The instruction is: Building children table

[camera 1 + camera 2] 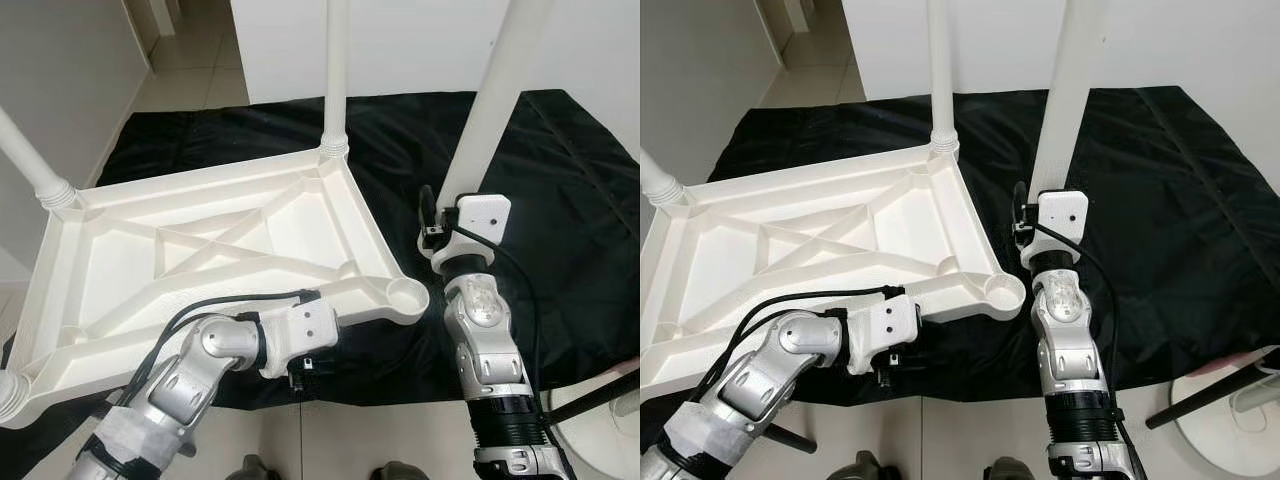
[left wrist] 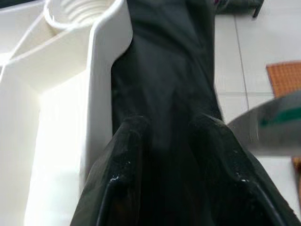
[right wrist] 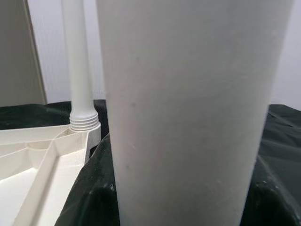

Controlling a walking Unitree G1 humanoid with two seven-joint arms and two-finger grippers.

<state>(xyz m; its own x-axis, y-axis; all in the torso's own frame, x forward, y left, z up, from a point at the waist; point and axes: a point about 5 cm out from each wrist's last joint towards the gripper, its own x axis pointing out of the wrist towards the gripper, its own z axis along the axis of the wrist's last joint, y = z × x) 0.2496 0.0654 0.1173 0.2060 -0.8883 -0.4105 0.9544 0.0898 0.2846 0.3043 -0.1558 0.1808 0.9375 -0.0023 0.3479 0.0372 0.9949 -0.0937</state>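
Observation:
A white plastic table top (image 1: 200, 185) lies upside down on a black cloth (image 1: 560, 200). White legs stand in its far right corner (image 1: 336, 70) and its far left corner (image 1: 30, 160); another leg stump shows at the near left corner (image 1: 10, 395). The near right socket (image 1: 408, 295) is open and threaded inside. My right gripper (image 1: 440, 215) is shut on a loose white leg (image 1: 490, 90), held upright just right of that socket, its lower end above the cloth. My left gripper (image 1: 300, 378) points down along the outside of the table's near rim, its fingers (image 2: 131, 141) open, nothing between them.
Pale tiled floor surrounds the cloth, and white walls stand behind it and to the left. A white round base (image 1: 610, 440) with a black rod sits at the near right. An orange mat (image 2: 282, 77) lies on the tiles beyond the cloth's near edge.

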